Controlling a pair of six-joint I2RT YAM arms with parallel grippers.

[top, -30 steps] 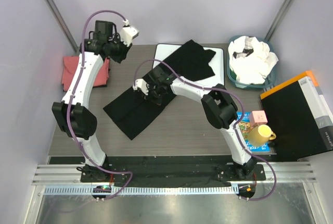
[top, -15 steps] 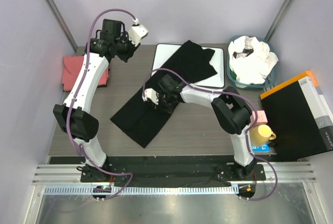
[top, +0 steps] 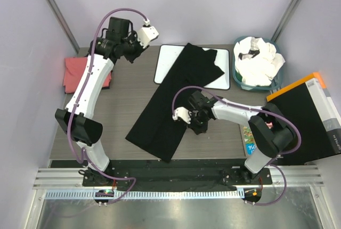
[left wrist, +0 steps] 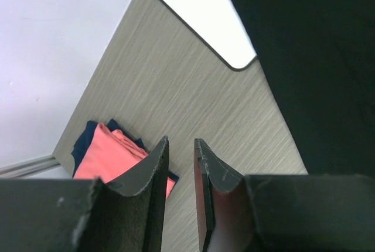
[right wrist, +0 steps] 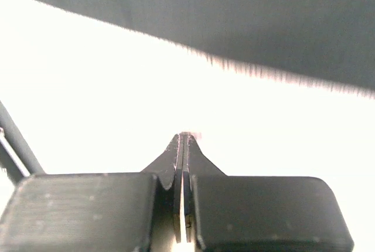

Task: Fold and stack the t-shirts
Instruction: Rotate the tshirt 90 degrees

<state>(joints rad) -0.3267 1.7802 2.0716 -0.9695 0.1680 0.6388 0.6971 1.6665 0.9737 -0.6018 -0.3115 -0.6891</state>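
Observation:
A black t-shirt (top: 165, 112) lies stretched out diagonally, its far end on the white board (top: 168, 61) and its near end by the table's front. My right gripper (top: 196, 125) is shut at the shirt's right edge, low over the table; its wrist view shows the pads pressed together (right wrist: 183, 136) and black cloth (right wrist: 234, 12) beyond them. My left gripper (top: 132, 53) hangs high over the far left, narrowly open and empty (left wrist: 180, 140). A coral-pink tee (top: 85, 72) lies folded at the far left, also in the left wrist view (left wrist: 111, 155). White tees (top: 258, 61) fill a basket.
The teal basket (top: 238, 82) stands at the far right. A black box with an orange edge (top: 306, 117) lies at the right. A dark blue cloth (left wrist: 88, 132) sits under the coral tee. The board (left wrist: 199, 17) and black shirt (left wrist: 316, 58) show in the left wrist view.
My right gripper moved right and toward the near edge, and the black shirt's lower part swung with it. My left gripper drifted right near the back.

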